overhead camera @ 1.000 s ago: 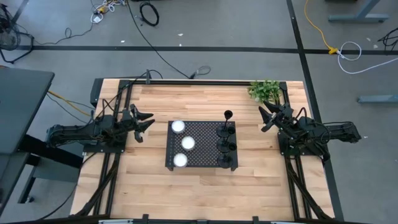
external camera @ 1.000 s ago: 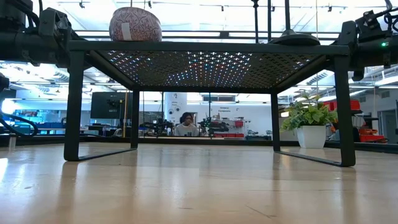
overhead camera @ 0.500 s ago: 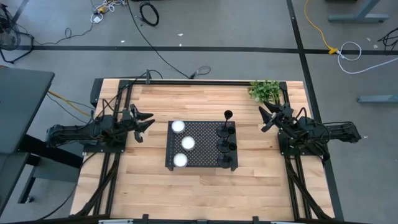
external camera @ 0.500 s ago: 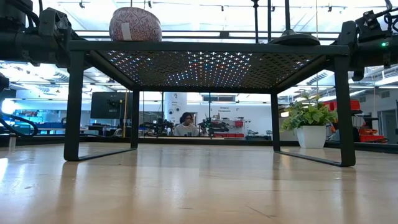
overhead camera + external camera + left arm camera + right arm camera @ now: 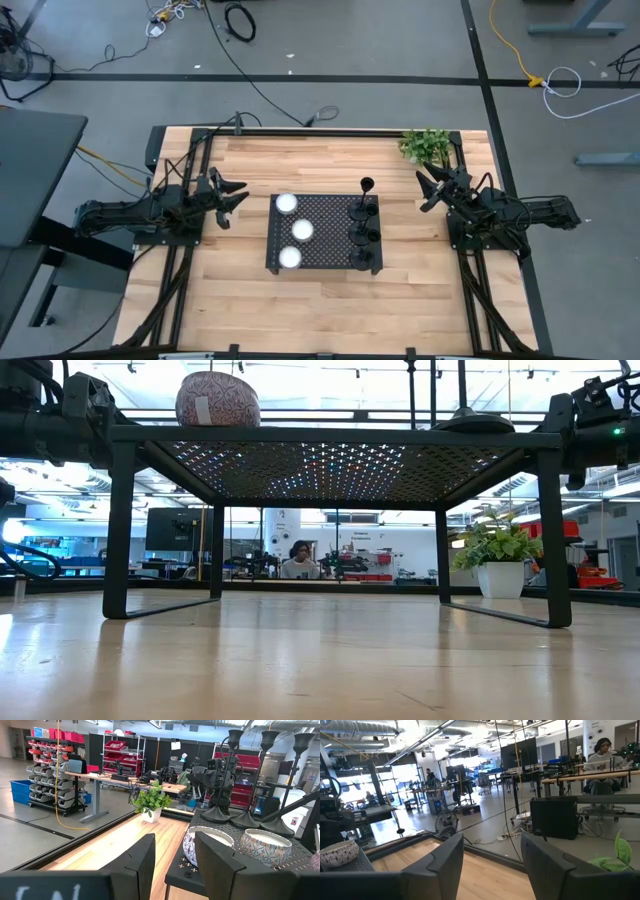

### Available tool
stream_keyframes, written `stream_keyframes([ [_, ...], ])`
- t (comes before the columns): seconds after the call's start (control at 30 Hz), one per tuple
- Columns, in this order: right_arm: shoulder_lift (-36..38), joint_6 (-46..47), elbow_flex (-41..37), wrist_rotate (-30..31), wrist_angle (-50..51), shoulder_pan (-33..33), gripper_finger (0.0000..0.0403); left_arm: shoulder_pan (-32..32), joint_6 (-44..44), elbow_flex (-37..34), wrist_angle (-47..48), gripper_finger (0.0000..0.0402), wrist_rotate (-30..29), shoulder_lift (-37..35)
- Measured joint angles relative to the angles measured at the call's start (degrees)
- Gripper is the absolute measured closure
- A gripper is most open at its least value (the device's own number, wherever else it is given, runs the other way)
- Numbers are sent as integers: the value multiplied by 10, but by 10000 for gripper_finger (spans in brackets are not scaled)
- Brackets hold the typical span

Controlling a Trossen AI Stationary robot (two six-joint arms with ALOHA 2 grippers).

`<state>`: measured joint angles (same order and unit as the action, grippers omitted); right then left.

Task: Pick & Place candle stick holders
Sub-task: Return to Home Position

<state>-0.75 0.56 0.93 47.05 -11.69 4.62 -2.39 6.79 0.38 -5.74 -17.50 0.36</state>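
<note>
Left gripper (image 5: 232,197): it is held above the left side of the counter (image 5: 250,300), well apart from the shelf and turned toward it. In the left wrist view its fingers (image 5: 142,862) are seen spread apart, and nothing is held between them.
Scented candles (image 5: 302,230): three are placed in a row along the left side of the shelf top. White tops are seen from above, and patterned sides are seen in the left wrist view.
Shelf (image 5: 330,215): a black perforated top on legs is placed in the middle of the counter.
Candle stick holders (image 5: 362,235): three are placed upright in a row along the right side of the shelf top, close beside each other. Each is made of a round base, a thin stem and a small cup. They are touched by no gripper.
Right gripper (image 5: 428,190): it is held above the right side of the counter, apart from the shelf. Its fingers are seen wide apart and empty in the right wrist view.
Plant (image 5: 426,145): a small green plant in a white pot is placed at the far right corner of the counter, near the right gripper.
Person (image 5: 297,560): one is seen seated far behind the counter in the low view.
</note>
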Motion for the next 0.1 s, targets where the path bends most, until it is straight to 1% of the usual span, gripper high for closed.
stream_keyframes([
  [0.1,0,0,0,0,0,0,207,0,0,0,0,262,0,0],
])
